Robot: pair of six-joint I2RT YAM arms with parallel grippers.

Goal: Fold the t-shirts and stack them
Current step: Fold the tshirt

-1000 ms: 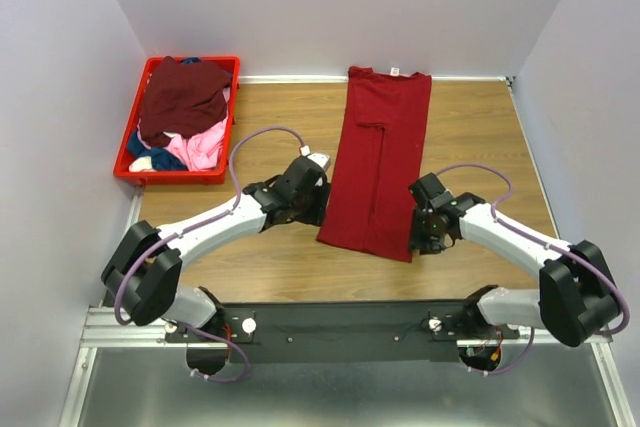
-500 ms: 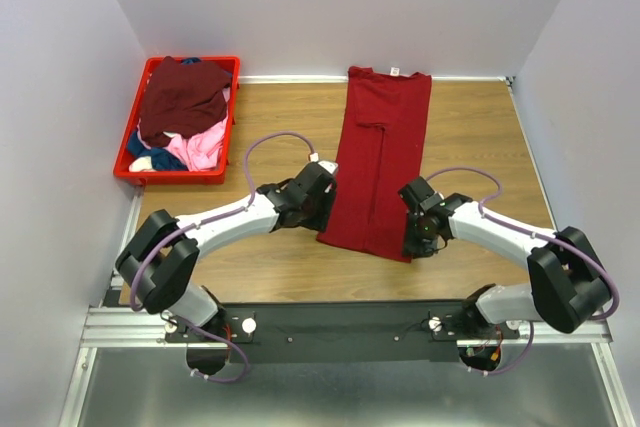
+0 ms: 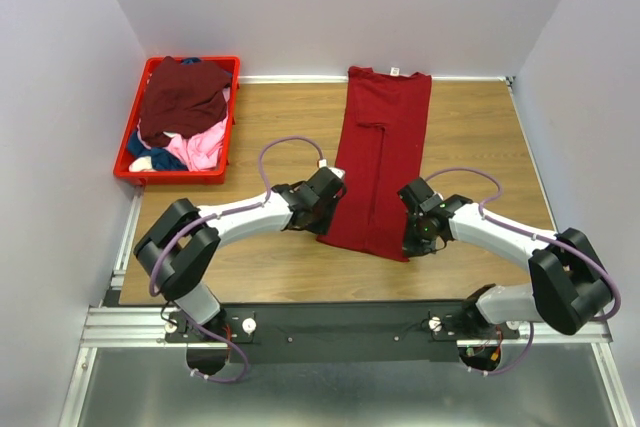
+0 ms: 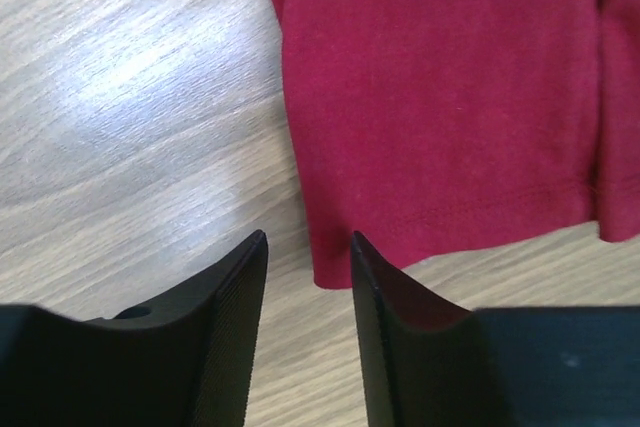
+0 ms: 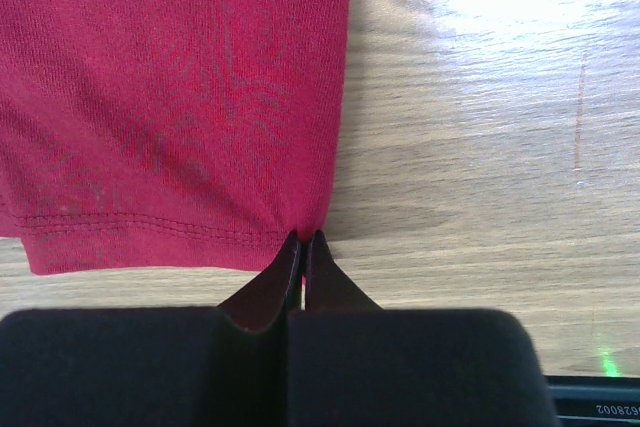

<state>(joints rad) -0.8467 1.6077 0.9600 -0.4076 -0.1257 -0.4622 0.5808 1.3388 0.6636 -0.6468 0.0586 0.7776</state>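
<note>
At lower centre of the top view, my right gripper (image 5: pixel 303 239) is pressed together, seemingly nipping one hem corner of the red t-shirt (image 3: pixel 382 152); my left gripper (image 4: pixel 308 247) stands spread astride the other corner. The shirt's long axis runs up-frame, collar topmost.

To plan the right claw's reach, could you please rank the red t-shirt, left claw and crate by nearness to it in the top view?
1. Red t-shirt, corner in the right claw.
2. Left claw, across the hem.
3. Red crate, far left.
</note>
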